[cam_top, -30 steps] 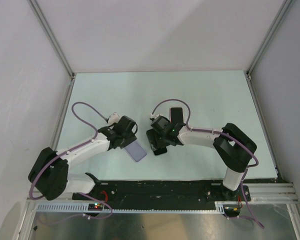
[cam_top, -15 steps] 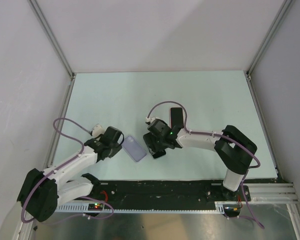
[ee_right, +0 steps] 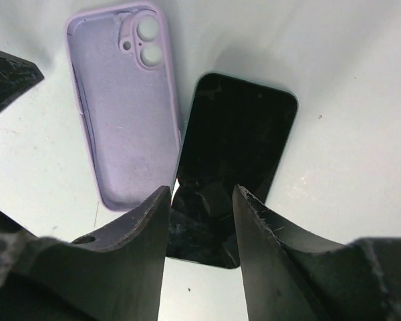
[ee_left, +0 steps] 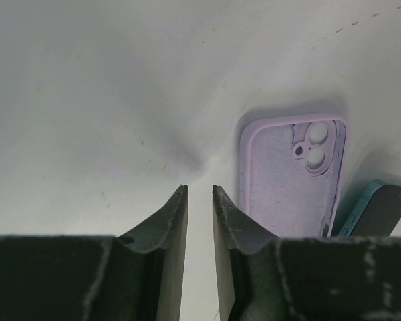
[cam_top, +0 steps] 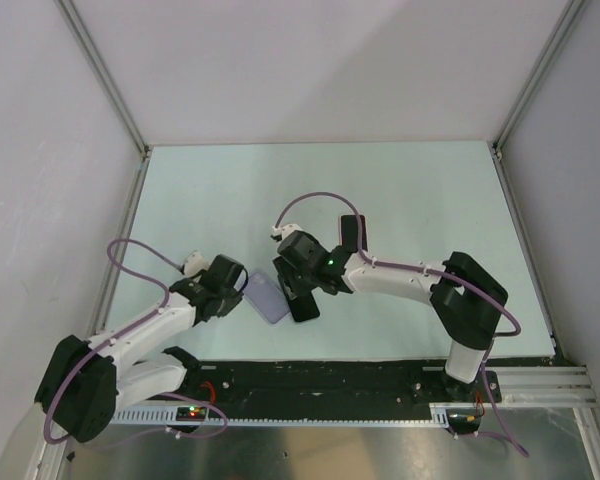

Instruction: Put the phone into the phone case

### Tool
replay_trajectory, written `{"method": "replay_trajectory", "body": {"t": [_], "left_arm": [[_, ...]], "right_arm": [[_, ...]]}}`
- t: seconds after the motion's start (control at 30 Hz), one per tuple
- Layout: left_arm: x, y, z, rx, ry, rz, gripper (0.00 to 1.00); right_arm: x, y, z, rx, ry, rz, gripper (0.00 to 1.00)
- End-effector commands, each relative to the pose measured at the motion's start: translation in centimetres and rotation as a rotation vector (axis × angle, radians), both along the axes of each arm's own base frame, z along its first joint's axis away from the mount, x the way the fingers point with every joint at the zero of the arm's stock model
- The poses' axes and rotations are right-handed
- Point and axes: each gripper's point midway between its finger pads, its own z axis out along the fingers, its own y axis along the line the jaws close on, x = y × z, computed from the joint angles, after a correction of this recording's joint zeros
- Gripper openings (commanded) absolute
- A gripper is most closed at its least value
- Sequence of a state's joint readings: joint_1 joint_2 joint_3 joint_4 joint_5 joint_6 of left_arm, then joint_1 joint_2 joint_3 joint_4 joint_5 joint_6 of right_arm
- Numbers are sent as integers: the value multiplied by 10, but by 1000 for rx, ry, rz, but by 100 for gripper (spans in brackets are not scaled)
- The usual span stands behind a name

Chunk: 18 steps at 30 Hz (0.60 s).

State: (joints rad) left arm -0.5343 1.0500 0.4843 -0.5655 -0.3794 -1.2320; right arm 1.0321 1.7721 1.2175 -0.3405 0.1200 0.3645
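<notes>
The lilac phone case (cam_top: 265,298) lies open side up on the table, also in the left wrist view (ee_left: 291,174) and the right wrist view (ee_right: 123,100). The black phone (cam_top: 303,303) lies flat right beside the case's right edge (ee_right: 237,147); its teal edge shows in the left wrist view (ee_left: 377,210). My right gripper (cam_top: 298,288) is open, its fingers (ee_right: 199,194) standing over the phone's middle. My left gripper (cam_top: 234,290) sits just left of the case, empty, its jaws (ee_left: 199,190) a narrow gap apart with bare table between them.
A second flat black object (cam_top: 353,232) lies behind the right arm's wrist. The pale green table (cam_top: 430,190) is bounded by white walls and metal rails at the left, right and back. The arm bases stand at the near edge.
My left gripper has pulled back left off the case, which stays on the table. My right gripper has moved left, and the phone has slid left with it up against the case.
</notes>
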Motion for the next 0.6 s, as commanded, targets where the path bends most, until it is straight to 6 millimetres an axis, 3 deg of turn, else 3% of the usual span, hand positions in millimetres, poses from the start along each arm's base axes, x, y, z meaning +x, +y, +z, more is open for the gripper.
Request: {"method": "replay_trajectory", "body": {"t": [0.0, 0.17, 0.23, 0.57], "left_arm": [[5, -2, -3, -17, -11, 21, 25], [8, -4, -1, -22, -22, 6, 25], [8, -5, 0, -23, -28, 3, 25], [8, -8, -3, -34, -23, -10, 25]], "right_arm": [[8, 6, 0, -33, -27, -29, 52], [15, -4, -4, -62, -20, -92, 82], [14, -4, -6, -64, -14, -84, 89], [3, 5, -28, 19, 107, -16, 98]]}}
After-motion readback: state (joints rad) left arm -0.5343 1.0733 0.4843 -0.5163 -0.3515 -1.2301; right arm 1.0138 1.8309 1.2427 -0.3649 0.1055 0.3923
